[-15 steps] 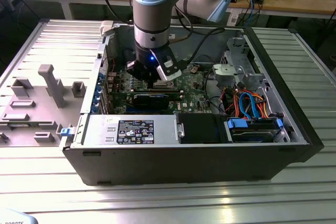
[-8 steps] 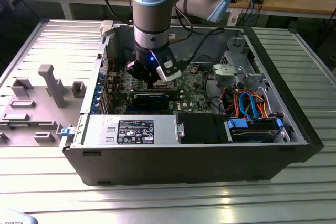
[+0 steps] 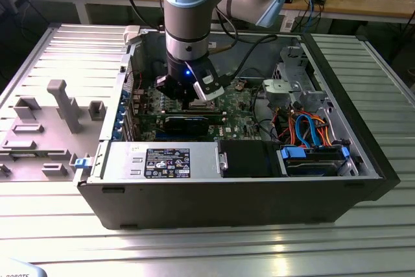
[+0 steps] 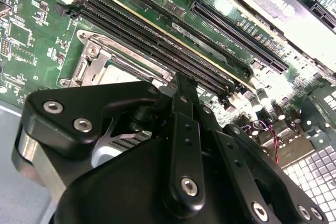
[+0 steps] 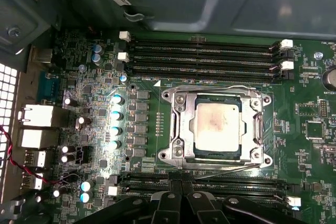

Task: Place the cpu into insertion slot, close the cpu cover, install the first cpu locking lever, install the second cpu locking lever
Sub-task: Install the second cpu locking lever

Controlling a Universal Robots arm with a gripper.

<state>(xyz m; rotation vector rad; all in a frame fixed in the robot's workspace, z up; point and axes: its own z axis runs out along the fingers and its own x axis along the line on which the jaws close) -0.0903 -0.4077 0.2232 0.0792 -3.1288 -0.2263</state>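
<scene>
A: Inside the open computer case (image 3: pixel 363 160), where is the cpu (image 5: pixel 218 128)?

B: Seated in the insertion slot (image 5: pixel 177 109), cpu cover (image 5: pixel 259 128) down around it. The end effector (image 5: pixel 181 190), fingers pressed together and empty, hovers beside the socket's edge, probably for lever work.

The arm (image 3: pixel 188 4) comes in from the top of the exterior view and hangs straight down, pale blue joint cap above, silver wrist section below it. A small blue light glows on the black wrist housing. The gripper (image 3: pixel 192 97) points downward, low inside the open case. In both wrist views its black linkage bars and bolted plates crowd the near edge. In the second wrist view the fingers (image 4: pixel 182 95) sit pressed together in one narrow black blade, nothing between them.
</scene>
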